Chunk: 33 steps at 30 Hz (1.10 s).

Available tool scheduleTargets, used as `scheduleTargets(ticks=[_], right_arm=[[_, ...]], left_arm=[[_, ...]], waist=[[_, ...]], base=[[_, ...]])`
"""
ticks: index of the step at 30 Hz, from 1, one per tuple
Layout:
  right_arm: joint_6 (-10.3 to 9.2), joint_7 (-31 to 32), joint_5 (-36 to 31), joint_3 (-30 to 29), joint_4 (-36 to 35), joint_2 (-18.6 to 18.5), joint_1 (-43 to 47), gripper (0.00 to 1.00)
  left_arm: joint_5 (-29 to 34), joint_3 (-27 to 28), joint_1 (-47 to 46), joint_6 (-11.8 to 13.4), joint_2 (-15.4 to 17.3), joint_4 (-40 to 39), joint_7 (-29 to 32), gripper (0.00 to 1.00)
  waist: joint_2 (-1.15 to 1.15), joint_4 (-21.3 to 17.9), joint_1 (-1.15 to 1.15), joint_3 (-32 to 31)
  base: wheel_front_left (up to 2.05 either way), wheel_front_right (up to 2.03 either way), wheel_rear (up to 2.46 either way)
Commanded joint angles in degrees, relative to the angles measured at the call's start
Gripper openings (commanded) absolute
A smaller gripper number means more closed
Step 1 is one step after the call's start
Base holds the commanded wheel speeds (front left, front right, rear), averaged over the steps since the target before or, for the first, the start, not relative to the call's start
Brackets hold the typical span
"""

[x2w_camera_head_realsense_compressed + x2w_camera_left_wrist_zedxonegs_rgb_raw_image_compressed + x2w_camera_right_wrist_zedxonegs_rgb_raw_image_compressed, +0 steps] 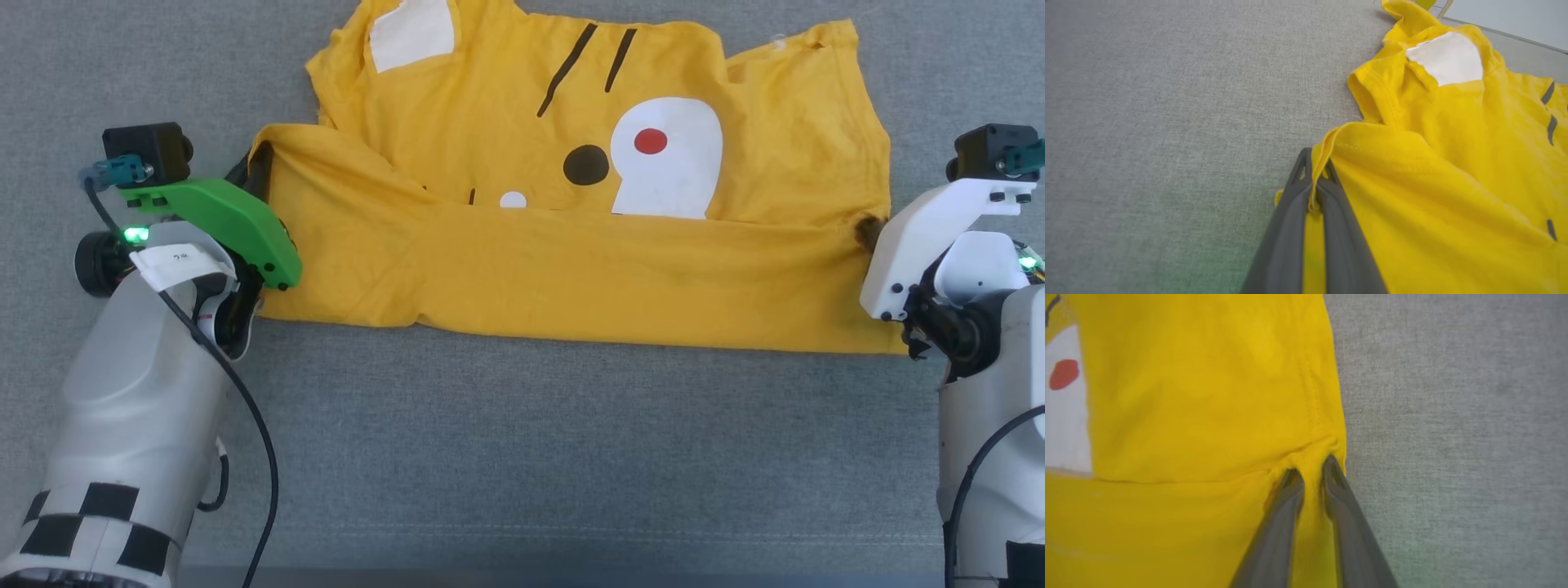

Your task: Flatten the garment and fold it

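The garment is laid on the grey counter, with its near part folded up over the lower half of the tiger face. The fold's straight near edge is seen running from side to side. The flap's left corner is clamped in the left pincer, whose fingers are pressed together on the hem. At the right edge, bunched cloth is seen between the fingers of the right pincer, which are a little apart; whether it is squeezed cannot be told. Lots of bare counter is left in front and at both sides.
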Motion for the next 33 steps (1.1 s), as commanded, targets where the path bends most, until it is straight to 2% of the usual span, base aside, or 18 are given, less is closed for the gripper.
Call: scheduleTargets(ticks=[1, 10, 15, 19, 23, 29, 33], right_arm=[[-0.09, 0.0, 0.4, 0.6, 2.5, 0.6, 1.7, 1.0], [-0.09, -10.8, 7.0, -2.4, -0.5, 0.6, 5.1, 1.0], [-0.09, -15.0, 9.8, -3.9, -3.4, 0.6, 10.6, 1.0], [-0.09, -15.0, 10.7, -5.0, -5.2, 0.6, 14.7, 1.0], [-0.09, -14.7, 11.4, -6.5, -6.7, 0.6, 16.8, 1.0], [-0.09, -14.4, 11.9, -7.1, -8.1, 0.6, 16.9, 1.0], [-0.09, -14.5, 12.4, -6.5, -8.9, 0.6, 16.3, 1.0]], left_arm=[[0.5, -0.1, -1.6, -0.4, -0.2, 0.7, -0.9, 1.0], [-0.7, 1.1, -0.8, -1.5, -1.1, 2.9, -9.6, 1.0], [-2.4, 2.7, 5.3, 0.0, -0.8, 1.6, -10.6, 1.0], [-5.1, 2.8, 10.9, 2.0, -1.2, 0.1, -3.0, 1.0], [-6.3, 1.1, 14.2, 5.2, -0.7, -3.8, 8.1, 1.0], [-4.4, -3.2, 16.8, 9.1, 2.4, -11.3, 21.6, 1.0], [-3.5, -4.8, 16.9, 10.5, 4.1, -12.5, 26.5, 1.0]], waist=[[0.0, -0.1, 0.0, -0.7], [0.0, 0.9, 0.0, -8.4], [0.0, 1.1, 0.0, -12.6], [0.0, 1.1, 0.0, -14.2], [0.0, 1.0, 0.0, -14.7], [0.0, 0.1, 0.0, -13.6], [0.0, -1.0, 0.0, -12.2]], base=[[0.0, 0.0, 0.0], [0.0, 0.0, 0.0], [0.0, 0.0, 0.0], [0.0, 0.0, 0.0], [0.0, 0.0, 0.0], [0.0, 0.0, 0.0], [0.0, 0.0, 0.0]])
